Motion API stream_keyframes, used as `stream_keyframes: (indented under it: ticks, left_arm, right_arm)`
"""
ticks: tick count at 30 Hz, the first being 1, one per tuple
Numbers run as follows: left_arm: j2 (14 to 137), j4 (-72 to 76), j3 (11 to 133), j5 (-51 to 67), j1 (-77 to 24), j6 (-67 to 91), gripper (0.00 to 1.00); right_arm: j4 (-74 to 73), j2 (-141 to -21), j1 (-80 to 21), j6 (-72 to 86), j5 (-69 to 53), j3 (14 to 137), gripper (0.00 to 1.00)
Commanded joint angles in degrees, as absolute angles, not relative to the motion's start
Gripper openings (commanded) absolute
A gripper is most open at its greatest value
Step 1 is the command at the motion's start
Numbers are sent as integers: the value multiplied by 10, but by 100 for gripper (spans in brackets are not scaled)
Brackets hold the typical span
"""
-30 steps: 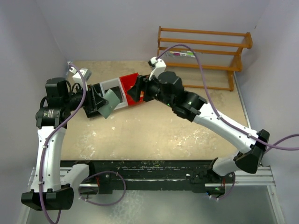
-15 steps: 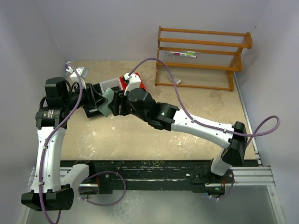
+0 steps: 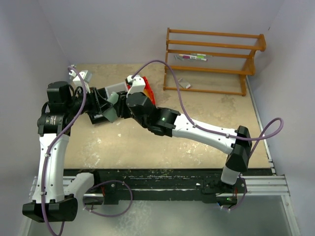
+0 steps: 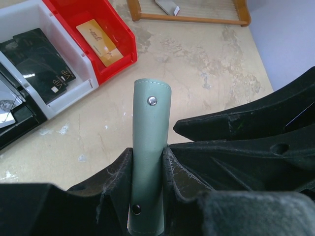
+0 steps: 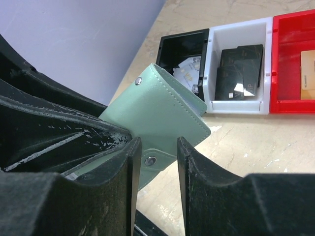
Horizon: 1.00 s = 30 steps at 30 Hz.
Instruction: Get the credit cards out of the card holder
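Note:
My left gripper (image 4: 147, 158) is shut on the card holder (image 4: 150, 123), a grey-green snap pouch held upright above the table, seen edge-on. In the top view the card holder (image 3: 112, 106) hangs between both grippers, in front of the bins. My right gripper (image 5: 156, 147) is open, its fingers on either side of the holder's snap tab (image 5: 150, 160) with a gap on the right side. From this wrist the card holder (image 5: 157, 115) shows its flat face, flap shut. No credit cards show at the holder; its inside is hidden.
A row of bins stands behind: a black bin (image 5: 170, 46) with pale cards, a white bin (image 5: 216, 105) with black cards (image 4: 47, 64), a red bin (image 4: 120, 46) with a tan card (image 4: 98, 34). A wooden rack (image 3: 211, 59) stands back right. Walls close in on the left.
My right arm has swung left from the red bin to the card holder, and its jaws have narrowed around the snap tab. The left arm and the holder have stayed put.

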<state>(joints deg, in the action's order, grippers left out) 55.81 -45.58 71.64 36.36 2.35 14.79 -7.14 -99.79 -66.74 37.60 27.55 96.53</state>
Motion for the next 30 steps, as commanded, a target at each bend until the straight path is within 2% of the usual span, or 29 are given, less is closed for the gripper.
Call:
stream_keyframes:
  ticks: [1, 6, 14, 21, 30]
  left_arm:
    - [547, -414, 731, 383, 22, 166, 0]
    - [545, -410, 731, 378, 22, 156, 0]
    - [534, -395, 726, 385, 22, 138, 0]
    - [526, -382, 731, 400, 22, 119, 0]
    - [509, -370, 725, 402, 22, 97, 0]
  right_arm:
    - [-64, -1001, -671, 391, 304, 983, 36]
    - [-72, -1001, -671, 413, 286, 978, 33]
    - [-75, -995, -671, 483, 184, 956, 35]
    - [-71, -985, -665, 515, 145, 946, 35]
    - [-71, -983, -644, 549, 116, 925, 28]
